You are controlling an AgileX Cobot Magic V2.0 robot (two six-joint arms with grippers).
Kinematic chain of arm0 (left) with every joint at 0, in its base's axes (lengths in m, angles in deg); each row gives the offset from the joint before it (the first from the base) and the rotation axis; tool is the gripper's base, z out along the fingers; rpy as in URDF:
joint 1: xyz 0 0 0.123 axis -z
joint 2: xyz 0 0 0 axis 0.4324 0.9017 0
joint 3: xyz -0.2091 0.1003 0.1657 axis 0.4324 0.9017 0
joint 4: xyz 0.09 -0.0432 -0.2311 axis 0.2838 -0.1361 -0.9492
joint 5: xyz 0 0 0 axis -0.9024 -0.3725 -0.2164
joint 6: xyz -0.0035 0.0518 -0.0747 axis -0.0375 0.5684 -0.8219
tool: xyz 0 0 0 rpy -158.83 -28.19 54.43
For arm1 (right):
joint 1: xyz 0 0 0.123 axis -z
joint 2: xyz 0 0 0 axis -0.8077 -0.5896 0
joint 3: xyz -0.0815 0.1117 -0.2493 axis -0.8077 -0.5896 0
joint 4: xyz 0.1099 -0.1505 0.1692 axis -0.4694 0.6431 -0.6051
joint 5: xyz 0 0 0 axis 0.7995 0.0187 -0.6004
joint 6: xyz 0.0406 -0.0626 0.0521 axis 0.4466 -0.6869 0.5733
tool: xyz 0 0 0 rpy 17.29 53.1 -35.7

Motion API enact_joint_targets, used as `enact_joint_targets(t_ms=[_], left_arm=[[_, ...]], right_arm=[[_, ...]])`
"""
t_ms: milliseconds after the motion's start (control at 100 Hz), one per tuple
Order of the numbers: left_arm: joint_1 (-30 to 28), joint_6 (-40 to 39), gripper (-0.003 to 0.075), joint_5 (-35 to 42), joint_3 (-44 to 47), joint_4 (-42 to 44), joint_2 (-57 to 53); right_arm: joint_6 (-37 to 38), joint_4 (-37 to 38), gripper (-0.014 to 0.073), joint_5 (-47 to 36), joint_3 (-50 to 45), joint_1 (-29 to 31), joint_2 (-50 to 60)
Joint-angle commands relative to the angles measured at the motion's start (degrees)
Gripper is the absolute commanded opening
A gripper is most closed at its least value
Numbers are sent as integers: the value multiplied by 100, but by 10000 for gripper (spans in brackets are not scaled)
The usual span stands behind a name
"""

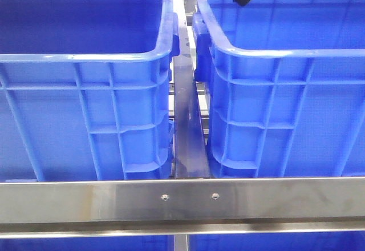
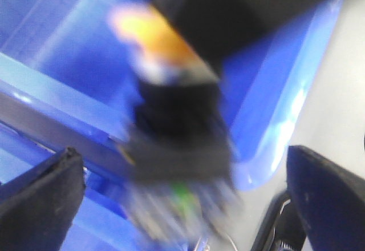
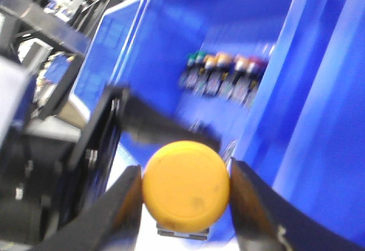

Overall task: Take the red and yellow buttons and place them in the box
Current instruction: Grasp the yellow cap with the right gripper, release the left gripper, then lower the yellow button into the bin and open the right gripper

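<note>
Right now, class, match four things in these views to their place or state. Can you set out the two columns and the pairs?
1 yellow button
2 left gripper
3 steel rail
4 blue crates

a open, holding nothing
b side by side, a gap between them
c clamped in the right gripper
d running across the front

Pairs: 1c, 2a, 3d, 4b.

Two big blue crates, the left crate (image 1: 85, 85) and the right crate (image 1: 285, 91), stand side by side with a dark metal bar (image 1: 187, 125) running between them. A steel rail (image 1: 182, 199) crosses in front (two small screws in it). Inside one crate sits a row of coloured push-button parts (image 3: 225, 77), blurred.
</note>
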Motion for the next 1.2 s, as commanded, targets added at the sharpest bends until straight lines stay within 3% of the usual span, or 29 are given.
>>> enact_joint_targets(t_ms=[0, 270, 460, 750, 850, 1190], left_arm=[[38, -2, 678, 205, -183, -40, -214], [38, -2, 678, 240, -183, -40, -214], [38, -2, 671, 254, -183, -40, -214], [38, -2, 671, 345, -183, -28, -203], [38, -2, 671, 474, -183, -19, -203], [38, -2, 671, 568, -183, 41, -203]], right_arm=[[-248, -292, 236, -218, 445, 252, 192], [-277, 912, 236, -1693, 851, 898, 187], [-449, 1733, 236, -3077, 851, 949, 25], [-1710, 1751, 236, -4648, 851, 943, -834], [-1778, 1732, 236, -5104, 871, 943, -1252], [-1772, 1732, 236, -5190, 1613, 943, -2290]])
